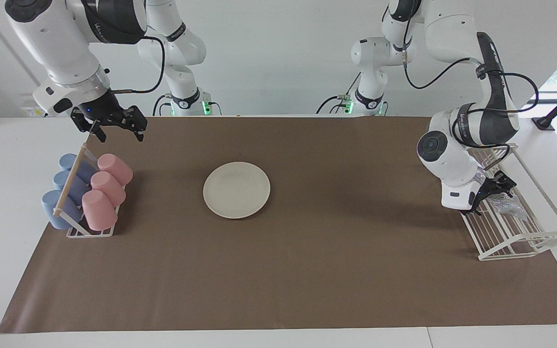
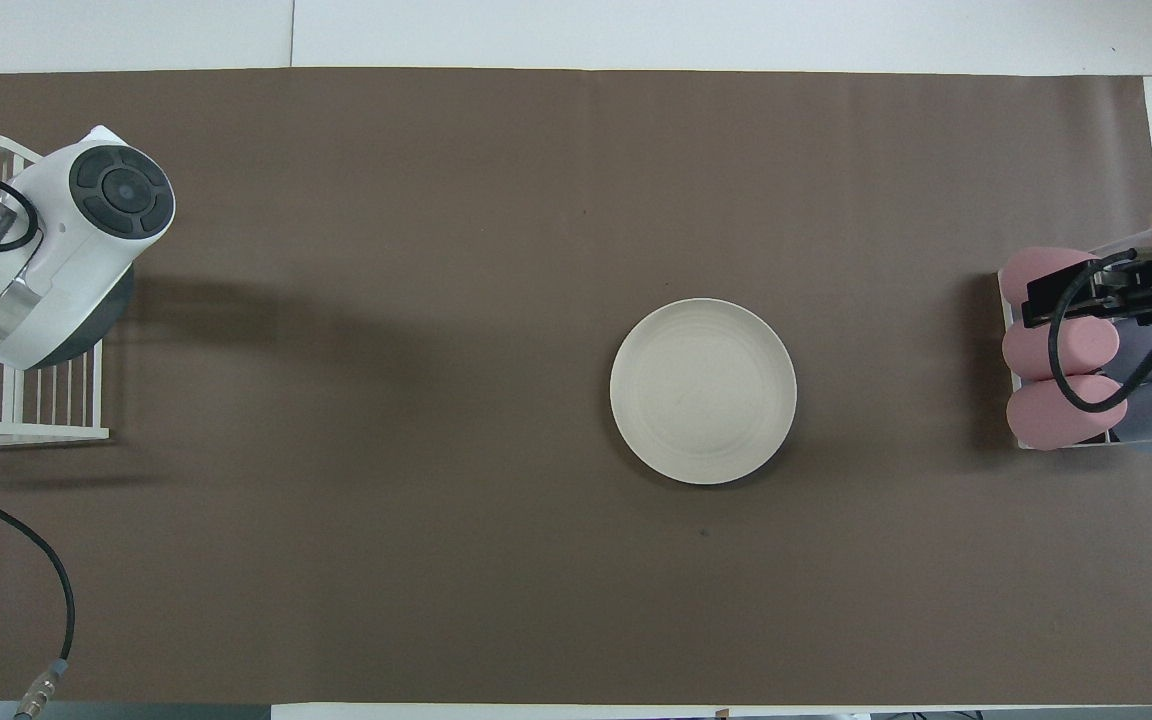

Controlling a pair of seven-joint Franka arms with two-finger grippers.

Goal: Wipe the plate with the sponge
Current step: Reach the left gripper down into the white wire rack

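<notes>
Here the left gripper (image 1: 493, 192), fingers spread around the sponge (image 1: 506, 205) at the rack's (image 1: 525, 241) twelve-o'clock end, risks snagging wires; the right gripper (image 1: 114, 123) waits open.

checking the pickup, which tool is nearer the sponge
Left. The left tool is down at the sponge in the white rack. The right tool waits over the mat by the cup rack, at the table's right-arm end.
</notes>
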